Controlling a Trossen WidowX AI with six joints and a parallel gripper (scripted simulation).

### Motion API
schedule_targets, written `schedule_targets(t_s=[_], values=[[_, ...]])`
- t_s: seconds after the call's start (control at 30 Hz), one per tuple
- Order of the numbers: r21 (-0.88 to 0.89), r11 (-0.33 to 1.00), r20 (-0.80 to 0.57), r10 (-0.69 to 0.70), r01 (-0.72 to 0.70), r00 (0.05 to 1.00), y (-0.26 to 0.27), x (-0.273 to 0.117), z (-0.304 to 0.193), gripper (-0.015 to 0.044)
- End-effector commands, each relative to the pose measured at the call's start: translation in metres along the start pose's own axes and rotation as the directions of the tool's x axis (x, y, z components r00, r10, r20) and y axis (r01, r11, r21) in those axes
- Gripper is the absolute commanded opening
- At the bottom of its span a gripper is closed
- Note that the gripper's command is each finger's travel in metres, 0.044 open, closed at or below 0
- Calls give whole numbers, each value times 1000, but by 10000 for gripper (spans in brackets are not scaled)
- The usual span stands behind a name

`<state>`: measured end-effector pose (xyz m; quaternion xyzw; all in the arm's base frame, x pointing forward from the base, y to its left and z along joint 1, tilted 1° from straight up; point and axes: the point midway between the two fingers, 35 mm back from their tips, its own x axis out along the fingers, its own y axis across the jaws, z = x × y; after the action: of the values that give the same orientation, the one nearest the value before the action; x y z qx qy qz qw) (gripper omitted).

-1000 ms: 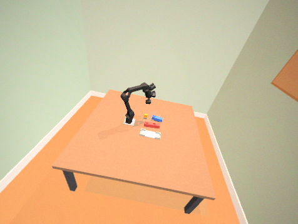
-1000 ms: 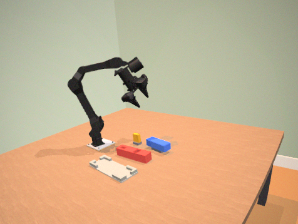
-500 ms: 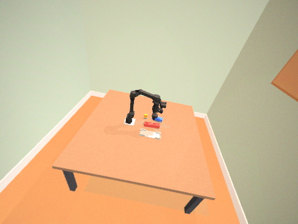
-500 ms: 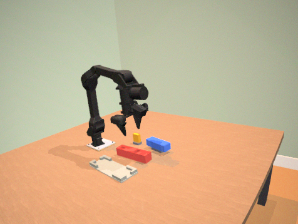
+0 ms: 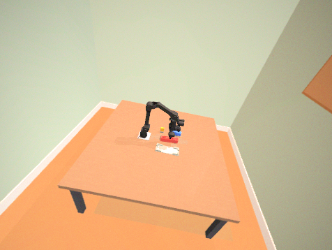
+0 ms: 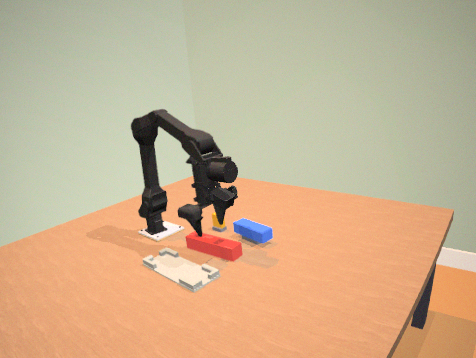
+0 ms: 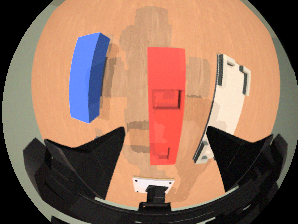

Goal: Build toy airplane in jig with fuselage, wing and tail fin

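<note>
The red fuselage (image 5: 174, 140) (image 6: 212, 248) (image 7: 166, 70) lies on the table outside the jig, its sockets facing up. The pale cradle jig (image 5: 168, 150) (image 6: 172, 268) (image 7: 228, 107) lies beside it and is empty. The blue wing (image 5: 178, 133) (image 6: 252, 231) (image 7: 81, 80) lies on the fuselage's other side. The yellow tail fin (image 5: 162, 129) (image 6: 217, 220) stands on a grey base near the arm; I cannot make it out in the wrist view. My gripper (image 6: 211, 229) (image 7: 165, 128) is open and empty, pointing down above the fuselage, which shows between the fingers in the wrist view.
The arm's white base plate (image 5: 148, 137) (image 6: 175, 231) (image 7: 140, 185) is on the table (image 5: 139, 174) (image 6: 310, 300), close to the parts. The wing and the jig lie to either side of the fingers in the wrist view.
</note>
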<state>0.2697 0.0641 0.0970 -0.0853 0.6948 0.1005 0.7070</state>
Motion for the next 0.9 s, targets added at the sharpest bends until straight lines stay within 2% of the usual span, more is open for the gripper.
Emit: schedule_targets(t_s=[0.0,0.87], values=[[-4,1000,-6,-3,3,1000,-1,13,-1,440],[-4,1000,-6,-3,2,1000,-1,49,0,440]])
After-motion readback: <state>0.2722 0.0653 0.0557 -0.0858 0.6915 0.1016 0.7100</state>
